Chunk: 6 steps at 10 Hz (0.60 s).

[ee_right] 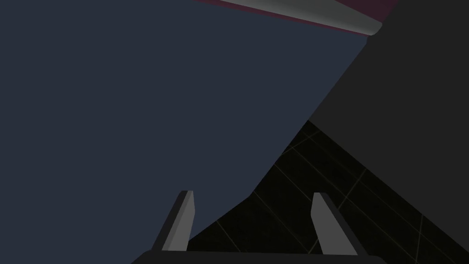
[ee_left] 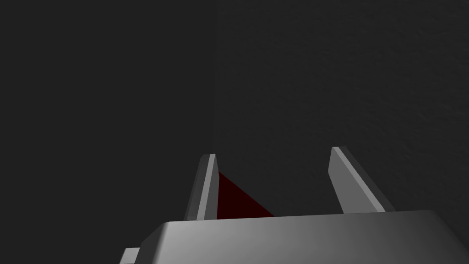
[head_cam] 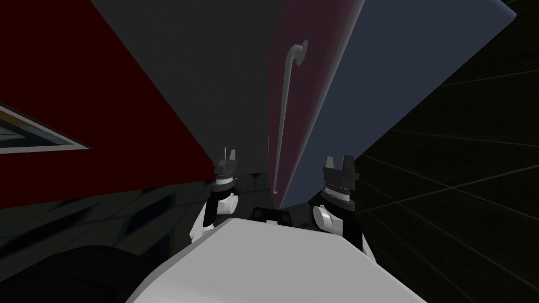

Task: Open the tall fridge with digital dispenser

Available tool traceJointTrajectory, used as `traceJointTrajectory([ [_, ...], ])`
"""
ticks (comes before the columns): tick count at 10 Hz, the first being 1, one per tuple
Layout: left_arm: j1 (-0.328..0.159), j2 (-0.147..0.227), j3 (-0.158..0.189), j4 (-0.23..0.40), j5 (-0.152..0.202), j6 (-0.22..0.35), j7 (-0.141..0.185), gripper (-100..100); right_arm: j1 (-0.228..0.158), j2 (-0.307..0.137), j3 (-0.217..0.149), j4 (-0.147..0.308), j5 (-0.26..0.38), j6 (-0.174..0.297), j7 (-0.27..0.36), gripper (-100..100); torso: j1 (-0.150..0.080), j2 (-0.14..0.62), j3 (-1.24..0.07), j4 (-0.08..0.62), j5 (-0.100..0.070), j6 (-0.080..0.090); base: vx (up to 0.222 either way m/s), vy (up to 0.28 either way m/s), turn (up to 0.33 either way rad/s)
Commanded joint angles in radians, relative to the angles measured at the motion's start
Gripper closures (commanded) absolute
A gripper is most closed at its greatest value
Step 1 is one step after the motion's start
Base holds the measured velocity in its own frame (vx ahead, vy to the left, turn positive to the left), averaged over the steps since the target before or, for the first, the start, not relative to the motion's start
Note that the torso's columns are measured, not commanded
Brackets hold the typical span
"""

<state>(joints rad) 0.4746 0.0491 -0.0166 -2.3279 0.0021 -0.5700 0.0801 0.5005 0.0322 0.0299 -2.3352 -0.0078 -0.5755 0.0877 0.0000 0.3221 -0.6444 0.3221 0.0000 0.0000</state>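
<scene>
Fridge (head_cam: 316, 79) stands directly ahead: maroon door, long grey handle (head_cam: 284, 105), slate-blue side. Left pincer (head_cam: 227, 155) wide open, empty, facing a dark grey surface (ee_left: 297, 82). Right pincer (head_cam: 339, 160) wide open, empty, near the fridge's blue side.

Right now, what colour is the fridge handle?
The handle is light grey, on a dark maroon door; clearest in head view.

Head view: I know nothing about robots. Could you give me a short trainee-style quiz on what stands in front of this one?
1. True or false: the long grey handle sits on the maroon door.
2. The right gripper is: A) open and empty, B) shut on the handle, C) holding a cup.
3. Fill in: the panel beside the door is ___.
Key: 1 true; 2 A; 3 blue-grey.
</scene>
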Motion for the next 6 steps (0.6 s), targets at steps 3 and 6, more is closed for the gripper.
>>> traceJointTrajectory([
  [3,0.000,0.000,0.000,0.000,0.000,0.000,0.000,0,0.000,0.000,0.000,0.000,0.000,0.000,0.000,0,0.000,0.222,-0.442,0.221,0.000,0.000,0.000,0.000,0.000],
  [6,0.000,0.000,0.000,0.000,0.000,0.000,0.000,0,-0.008,-0.076,0.011,0.013,-0.021,-0.003,-0.034,-100,0.000,0.403,-0.806,0.402,0.000,0.000,-0.002,0.000,0.012],
])
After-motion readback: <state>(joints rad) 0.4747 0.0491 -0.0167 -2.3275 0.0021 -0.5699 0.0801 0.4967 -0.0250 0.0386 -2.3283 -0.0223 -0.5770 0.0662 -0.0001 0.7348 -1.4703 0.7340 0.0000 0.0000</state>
